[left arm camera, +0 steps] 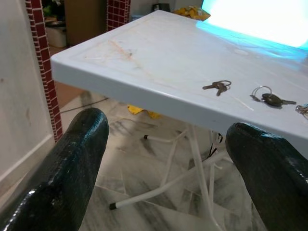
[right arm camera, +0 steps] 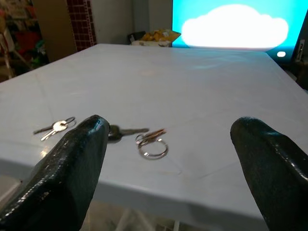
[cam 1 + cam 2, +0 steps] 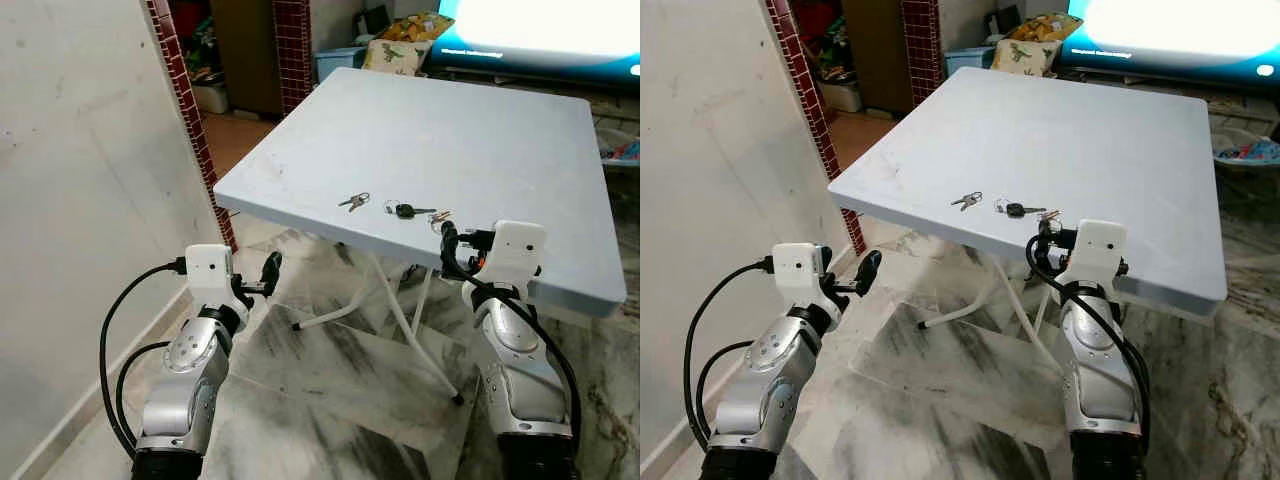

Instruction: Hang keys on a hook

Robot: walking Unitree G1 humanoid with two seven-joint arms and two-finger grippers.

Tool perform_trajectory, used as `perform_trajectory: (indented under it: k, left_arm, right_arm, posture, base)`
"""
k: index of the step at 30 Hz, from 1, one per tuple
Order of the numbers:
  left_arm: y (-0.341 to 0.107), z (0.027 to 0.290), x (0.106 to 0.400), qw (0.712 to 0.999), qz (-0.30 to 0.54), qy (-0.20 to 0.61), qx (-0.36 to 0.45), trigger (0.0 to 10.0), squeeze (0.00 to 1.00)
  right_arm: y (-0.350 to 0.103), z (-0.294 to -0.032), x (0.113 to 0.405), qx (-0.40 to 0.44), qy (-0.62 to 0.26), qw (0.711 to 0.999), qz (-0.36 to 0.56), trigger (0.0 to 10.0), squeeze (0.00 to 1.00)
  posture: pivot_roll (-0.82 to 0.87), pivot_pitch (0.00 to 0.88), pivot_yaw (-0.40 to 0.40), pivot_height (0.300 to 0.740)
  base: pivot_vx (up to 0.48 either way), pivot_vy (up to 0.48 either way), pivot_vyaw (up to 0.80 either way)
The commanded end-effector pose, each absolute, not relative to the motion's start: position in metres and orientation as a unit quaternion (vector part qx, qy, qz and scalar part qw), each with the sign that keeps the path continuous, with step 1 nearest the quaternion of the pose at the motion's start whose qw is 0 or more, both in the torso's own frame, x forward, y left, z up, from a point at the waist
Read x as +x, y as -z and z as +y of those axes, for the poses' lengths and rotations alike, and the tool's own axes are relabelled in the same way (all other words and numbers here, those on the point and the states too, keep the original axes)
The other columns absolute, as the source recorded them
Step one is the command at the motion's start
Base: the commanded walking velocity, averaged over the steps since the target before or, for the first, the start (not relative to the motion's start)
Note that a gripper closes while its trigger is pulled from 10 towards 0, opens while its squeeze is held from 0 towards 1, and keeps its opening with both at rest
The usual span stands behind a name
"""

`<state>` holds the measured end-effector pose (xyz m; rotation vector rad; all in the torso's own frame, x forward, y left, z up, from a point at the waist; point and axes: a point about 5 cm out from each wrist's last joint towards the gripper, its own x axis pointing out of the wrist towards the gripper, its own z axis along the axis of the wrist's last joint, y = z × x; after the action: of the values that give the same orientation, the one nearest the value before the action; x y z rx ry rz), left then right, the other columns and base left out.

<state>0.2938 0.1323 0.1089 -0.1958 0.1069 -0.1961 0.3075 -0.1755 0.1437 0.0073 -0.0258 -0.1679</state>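
Three sets of keys lie near the front edge of a pale blue table: silver keys, a black-headed key on a ring, and small coppery keys on a ring. My right gripper is open at the table's front edge, just short of the coppery keys, and holds nothing. In the right wrist view the black-headed key and silver keys lie further along. My left gripper is open and holds nothing. It hangs in front of the table's left front corner.
A plain wall and a red-tiled pillar stand close on my left. White folding legs cross under the table on the marble floor. A lit screen and a patterned cushion sit beyond the table.
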Motion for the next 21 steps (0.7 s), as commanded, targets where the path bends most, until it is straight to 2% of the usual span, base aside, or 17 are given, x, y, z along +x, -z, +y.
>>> perform_trajectory:
  k: [1,6,21]
  left_arm:
    - [-0.1112,0.1309,0.2960,0.989,0.049,0.101,-0.097,10.0,0.00]
    - [-0.1112,0.1312,0.2971,0.989,0.049,0.101,-0.097,10.0,0.00]
    - [-0.1133,0.1369,0.3019,0.988,0.051,0.079,-0.122,10.0,0.00]
  right_arm:
    - [-0.1438,-0.1791,0.3084,0.005,0.090,0.996,-0.014,10.0,0.00]
    - [-0.1438,-0.1789,0.3090,0.005,0.090,0.996,-0.014,10.0,0.00]
    - [-0.1454,-0.1795,0.3101,0.006,0.090,0.996,-0.020,10.0,0.00]
  posture:
    - [-0.05,0.000,0.082,0.740]
    - [-0.05,0.000,0.084,0.740]
    - [-0.05,0.000,0.091,0.740]
  base:
    - [0.000,-0.428,0.00]
    - [0.000,-0.414,0.00]
    - [0.000,0.000,0.00]
